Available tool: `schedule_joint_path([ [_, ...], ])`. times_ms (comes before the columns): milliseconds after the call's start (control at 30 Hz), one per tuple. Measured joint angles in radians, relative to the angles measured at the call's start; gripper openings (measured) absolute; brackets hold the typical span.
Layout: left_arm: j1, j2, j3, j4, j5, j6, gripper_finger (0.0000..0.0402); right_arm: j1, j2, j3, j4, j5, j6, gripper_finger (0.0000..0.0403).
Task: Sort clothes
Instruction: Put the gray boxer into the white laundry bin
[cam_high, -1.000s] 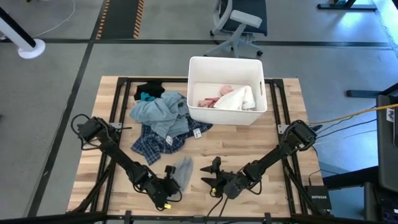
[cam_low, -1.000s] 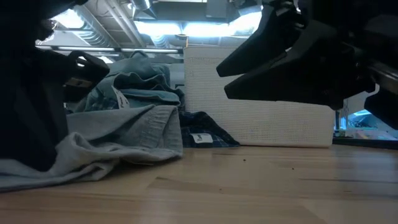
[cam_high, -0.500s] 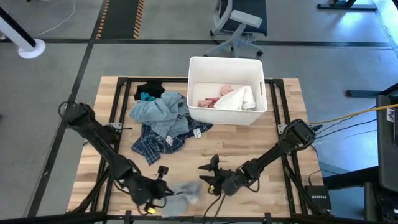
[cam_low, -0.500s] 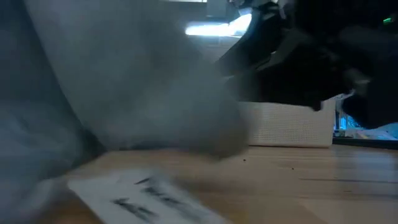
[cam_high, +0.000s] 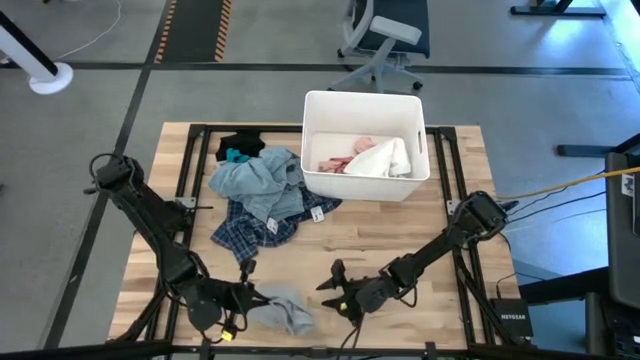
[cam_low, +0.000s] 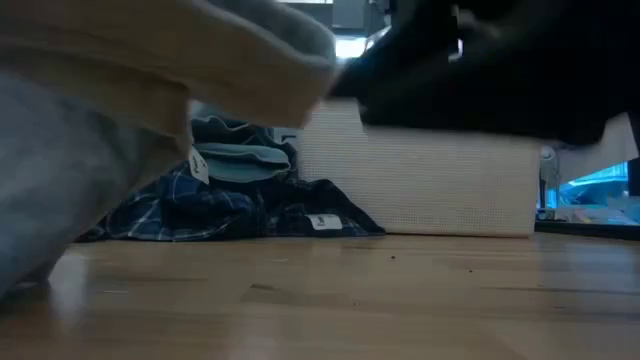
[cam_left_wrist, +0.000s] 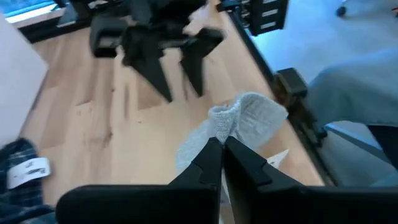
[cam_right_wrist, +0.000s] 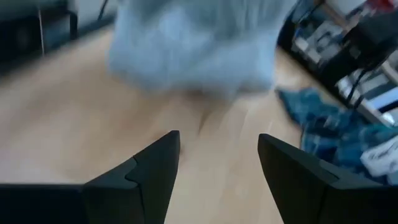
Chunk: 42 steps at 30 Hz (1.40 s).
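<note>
A small grey garment (cam_high: 285, 310) hangs in the air near the table's near edge, and my left gripper (cam_high: 243, 296) is shut on it; it also shows in the left wrist view (cam_left_wrist: 245, 121) and close up in the low view (cam_low: 60, 200). My right gripper (cam_high: 335, 290) is open and empty just to the garment's right, pointing at it (cam_right_wrist: 193, 43). A pile lies at the far left: a light blue-grey garment (cam_high: 255, 175) over a dark blue plaid one (cam_high: 245, 228), with black and teal pieces (cam_high: 238, 150) behind. Pink and white garments (cam_high: 365, 158) lie in the white bin (cam_high: 312, 130). My left gripper pinches a bunched-up part of the grey garment's left end (cam_left_wrist: 219, 129) between its two fingers. The fingers come nearly level from the table's left. The rest of the garment spreads beyond the fingertips toward the right and hangs above the table; one layer or several, I cannot tell.
The white bin stands at the table's far middle, also in the low view (cam_low: 430, 180). Bare wood (cam_high: 400, 235) lies between the bin and my right gripper. The grey garment is close to the table's near edge. An office chair (cam_high: 385, 40) stands beyond the table.
My left gripper has gone up, lifting the grey garment with it off the table. My right gripper has shifted a little toward the near edge and stayed open.
</note>
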Motion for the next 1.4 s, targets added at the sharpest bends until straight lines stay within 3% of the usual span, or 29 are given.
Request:
schedule_joint_path([
  [333,0.042,0.000,0.000,-0.006,-0.054,0.007,0.0003,0.057,-0.001,0.000,0.016,-0.011,0.011,0.0237],
  [533,0.059,0.000,0.000,-0.005,-0.054,0.013,0.0005,0.093,0.003,0.000,-0.096,0.100,-0.025,0.0237],
  [800,0.062,0.000,-0.001,-0.004,-0.054,0.017,0.0003,0.088,0.080,0.007,0.093,0.139,-0.169,0.0237],
  [1000,0.062,0.000,-0.001,-0.004,-0.054,0.015,0.0006,0.088,0.134,0.069,0.086,0.227,-0.234,0.0231],
  [1167,0.062,0.000,-0.001,-0.004,-0.054,0.015,0.0007,0.082,0.148,0.112,0.031,0.290,-0.273,0.0175],
  [1400,0.062,0.000,-0.001,-0.004,-0.054,0.015,0.0007,0.083,0.146,0.146,0.011,0.308,-0.310,0.0026],
])
